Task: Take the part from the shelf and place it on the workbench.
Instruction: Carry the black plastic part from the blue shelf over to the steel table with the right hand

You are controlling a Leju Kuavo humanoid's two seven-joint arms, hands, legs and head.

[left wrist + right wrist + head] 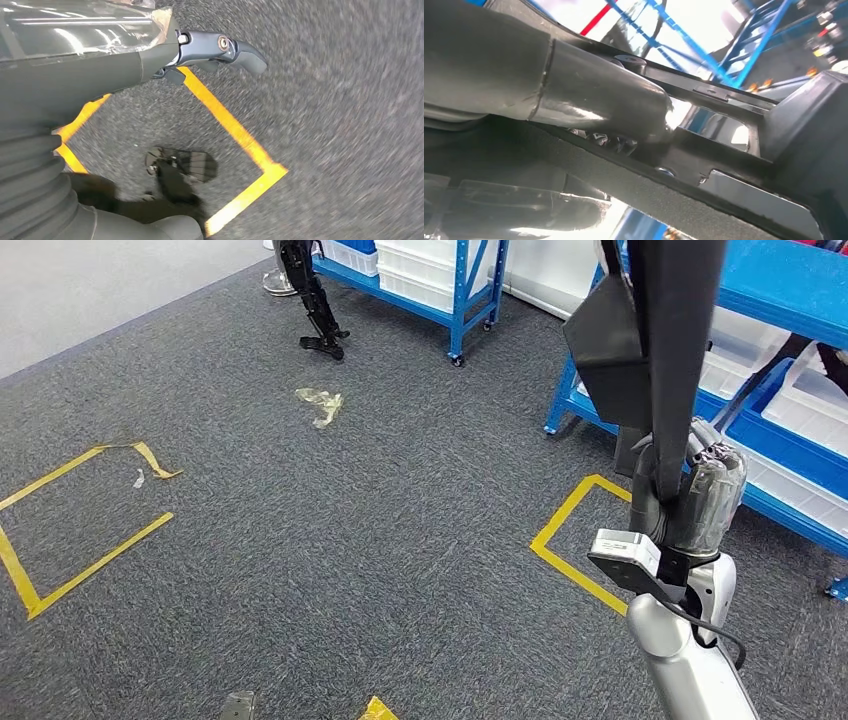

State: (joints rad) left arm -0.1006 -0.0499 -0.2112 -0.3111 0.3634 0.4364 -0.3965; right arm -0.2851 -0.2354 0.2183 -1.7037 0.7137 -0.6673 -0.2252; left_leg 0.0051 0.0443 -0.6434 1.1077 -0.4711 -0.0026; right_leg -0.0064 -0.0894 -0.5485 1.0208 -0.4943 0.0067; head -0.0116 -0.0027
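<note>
Standing on end in the right hand (702,502), a long black moulded plastic part (668,340) with a flat strip body and a boxy block partway up. Rises from the grip past the upper edge of the head view, leaning slightly, well off the dark grey carpet floor (350,530). Seen close from the right wrist, shows a thin rimmed edge, cut-out windows and small fixings along the strip.

Looks stiff and probably light for its length, yet top-heavy when held near the lower end, so likely to swing or lever in the grasp. Appears matte and finely textured, hence probably not very slippery. Seems best taken around the narrow strip, close to the block if balance matters, and kept away from the thin window frames, which may flex or crack.

Wrapped around that lower strip, the right hand, under a clear plastic cover, with the thick grey thumb (594,95) pressed along the part.

Hanging low over a square of yellow floor tape (235,130), the left hand (215,47), one dark finger stretched out and nothing in it, so apparently spread.

Behind and beside the part, blue metal shelving (790,285) with white bins. Leaves, by judgement, the carry to the workbench not yet done.
</note>
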